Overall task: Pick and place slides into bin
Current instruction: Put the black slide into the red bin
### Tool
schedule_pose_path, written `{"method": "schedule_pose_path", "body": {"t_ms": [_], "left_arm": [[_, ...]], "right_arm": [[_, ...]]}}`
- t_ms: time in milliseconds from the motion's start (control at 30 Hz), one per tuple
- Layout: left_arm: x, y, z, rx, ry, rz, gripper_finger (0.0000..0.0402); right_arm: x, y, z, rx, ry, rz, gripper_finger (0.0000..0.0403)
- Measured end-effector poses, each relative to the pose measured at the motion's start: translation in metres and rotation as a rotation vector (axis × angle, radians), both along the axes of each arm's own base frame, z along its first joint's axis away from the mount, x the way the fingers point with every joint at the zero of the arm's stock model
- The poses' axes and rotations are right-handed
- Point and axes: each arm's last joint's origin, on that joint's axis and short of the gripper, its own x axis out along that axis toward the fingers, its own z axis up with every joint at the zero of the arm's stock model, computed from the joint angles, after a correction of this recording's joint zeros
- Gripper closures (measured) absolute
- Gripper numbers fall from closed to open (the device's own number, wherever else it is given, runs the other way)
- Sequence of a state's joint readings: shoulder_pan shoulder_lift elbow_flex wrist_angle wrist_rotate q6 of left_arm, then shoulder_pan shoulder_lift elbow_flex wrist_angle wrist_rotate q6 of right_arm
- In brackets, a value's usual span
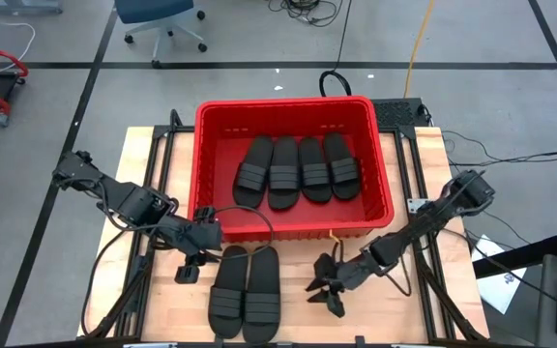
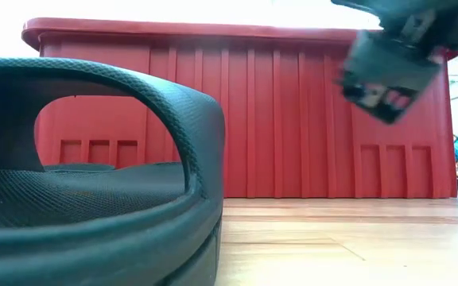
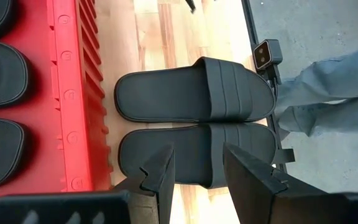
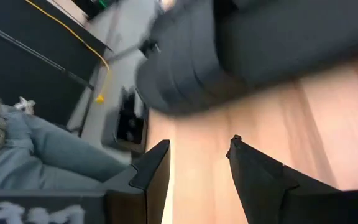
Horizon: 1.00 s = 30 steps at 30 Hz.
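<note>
1. This is a robotics lab or workshop: a light wooden table (image 1: 153, 155) stands on a dark metal frame (image 1: 167, 130) on a bare grey concrete floor (image 1: 259, 87) marked with dark lines.
2. Loose cables (image 1: 307, 10), one of them yellow (image 1: 416, 43), trail across the floor.
3. A blue wheeled office chair (image 1: 158, 19) stands beyond the table.
4. A person's jeans-clad legs (image 3: 328, 81) stand beside the table.

- Bin (image 1: 215, 114): red plastic, rectangular, ribbed walls, thick rim; upright at the far middle of the desk.
- Four slides (image 1: 298, 169): matte black, ribbed straps; side by side on the bin floor, soles down.
- Two slides (image 1: 246, 290): same kind, side by side, touching, on the desk just before the bin's near wall.
</note>
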<state>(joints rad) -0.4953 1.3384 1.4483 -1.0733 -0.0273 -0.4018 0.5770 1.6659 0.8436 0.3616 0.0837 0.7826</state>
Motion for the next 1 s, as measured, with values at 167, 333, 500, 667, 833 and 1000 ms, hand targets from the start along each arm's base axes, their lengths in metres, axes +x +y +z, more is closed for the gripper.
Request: {"method": "schedule_pose_path", "body": {"t_ms": [167,333,500,667,833,1000], "left_arm": [[0.000,0.000,0.000,0.000,0.000,0.000,0.0270],[0.000,0.000,0.000,0.002,0.000,-0.004,0.0270],[0.000,0.000,0.000,-0.009,0.006,-0.014,0.0270],[0.000,-0.001,0.000,-0.021,0.013,-0.017,0.0270],[0.000,-0.001,0.000,-0.023,0.013,-0.014,0.0270],[0.000,0.000,0.000,-0.033,0.018,0.003,0.0270]], "right_arm": [[0.019,-0.006,-0.012,-0.031,-0.125,0.005,0.0248],[0.030,-0.018,-0.032,-0.067,-0.081,-0.034,0.0248],[0.040,-0.022,-0.038,-0.055,-0.168,-0.043,0.0248],[0.044,-0.020,-0.039,-0.083,-0.259,-0.022,0.0248],[0.045,-0.022,-0.045,-0.107,-0.255,-0.041,0.0248],[0.047,-0.021,-0.045,-0.128,-0.307,-0.023,0.0248]]}}
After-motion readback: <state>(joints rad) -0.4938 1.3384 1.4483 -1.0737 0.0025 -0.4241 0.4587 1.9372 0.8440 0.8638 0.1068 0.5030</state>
